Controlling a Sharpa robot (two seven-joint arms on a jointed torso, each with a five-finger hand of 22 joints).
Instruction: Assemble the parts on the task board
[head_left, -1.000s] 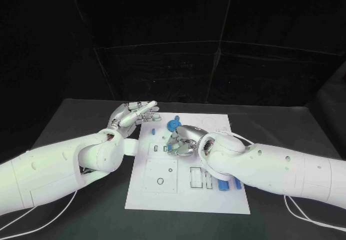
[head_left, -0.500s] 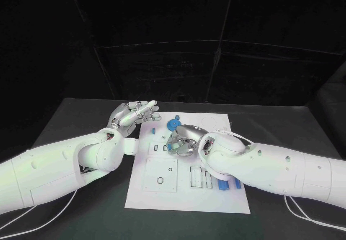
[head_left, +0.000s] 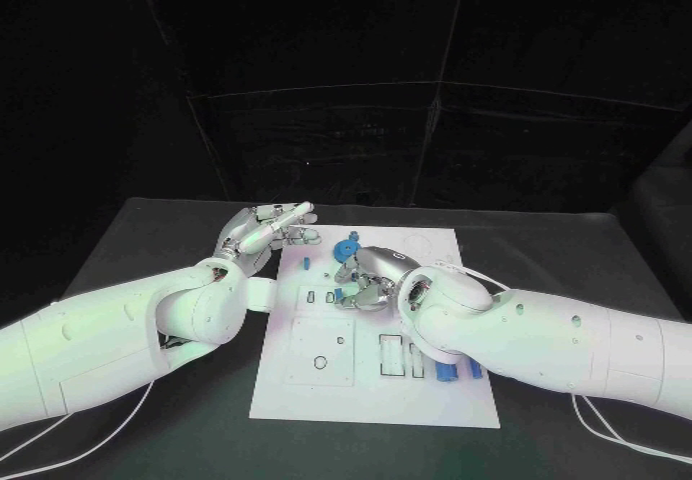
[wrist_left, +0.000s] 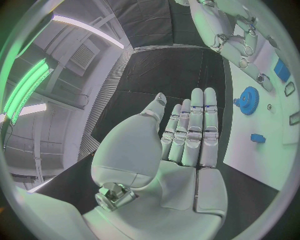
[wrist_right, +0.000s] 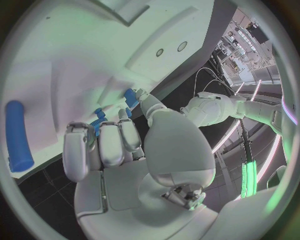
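My right fingers (wrist_right: 100, 145) are curled down onto the board (head_left: 325, 390), and two bits of blue show just past their tips, one by the thumb. I cannot tell whether I have a part pinched or am only pressing beside it. Over the last second my right hand (head_left: 372, 278) has crept a little up the board toward the gear (head_left: 348, 248), with the fingers opening a little. I take that as fine adjusting of a small part near the board's middle, not a fresh reach, so the step in hand looks unfinished.

My left hand (head_left: 267, 228) has hardly stirred. It hovers off the board's far left corner with its fingers (wrist_left: 203, 125) straight, side by side and holding nothing. From that wrist I see the gear (wrist_left: 248, 100) lying flat on the board and a small block (wrist_left: 257, 138) nearer to me, both untouched.

The pegs (head_left: 447, 372) lie at the board's near right edge, partly covered by my right forearm. One long peg (wrist_right: 17, 135) shows from the right wrist.

Hidden from me: the contact under my right palm, the slot I am working at, and how the blue bits sit.
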